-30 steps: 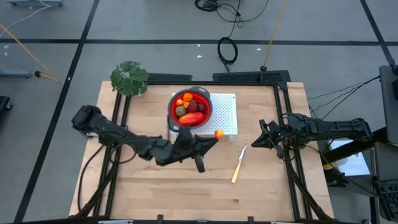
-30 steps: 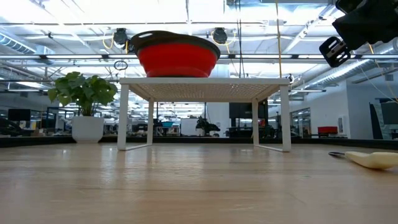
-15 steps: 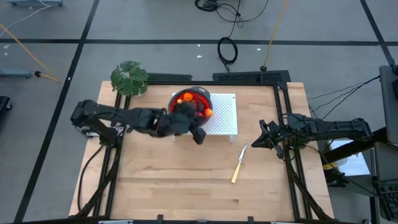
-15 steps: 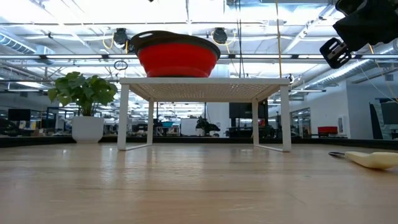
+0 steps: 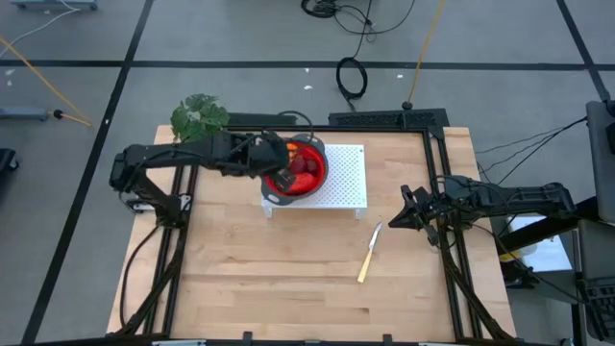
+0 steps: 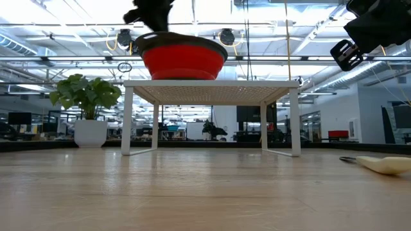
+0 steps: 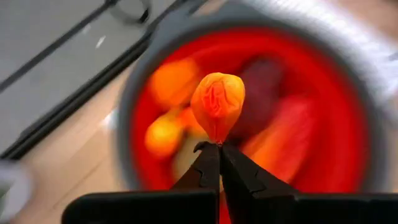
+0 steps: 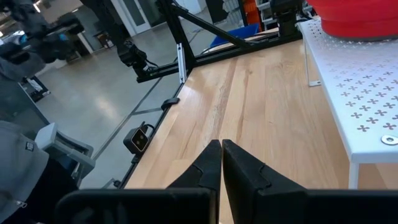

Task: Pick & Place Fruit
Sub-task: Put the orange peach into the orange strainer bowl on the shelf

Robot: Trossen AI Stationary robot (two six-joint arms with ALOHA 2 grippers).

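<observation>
A red grey-rimmed bowl (image 5: 324, 179) stands on a white perforated rack (image 5: 346, 183) at the table's far middle and holds several pieces of fruit (image 5: 306, 166). My left gripper (image 7: 217, 147) hangs over the bowl's left part, shut on a small orange fruit (image 7: 217, 99). In the low view it shows as a dark shape (image 6: 151, 11) above the bowl's (image 6: 183, 63) rim. My right gripper (image 8: 221, 148) waits shut and bare at the table's right side (image 5: 394, 220). My left gripper pinches the small orange fruit by its narrow end (image 7: 217, 136) between its two fingertips. The fingers slant down from the table's left side. The fruit sticks out beyond the tips, clear of the bowl and of the fruit lying in it.
A pale-handled knife (image 5: 369, 254) lies on the wood to the right of the rack's near corner. A potted plant (image 5: 200, 120) stands at the far left corner. The near half of the table is bare wood.
My left gripper has swung from the table just in front of the rack toward the far edge and the left, coming over the bowl. It has tipped from nearly level to pointing down. The small orange fruit has travelled with it.
</observation>
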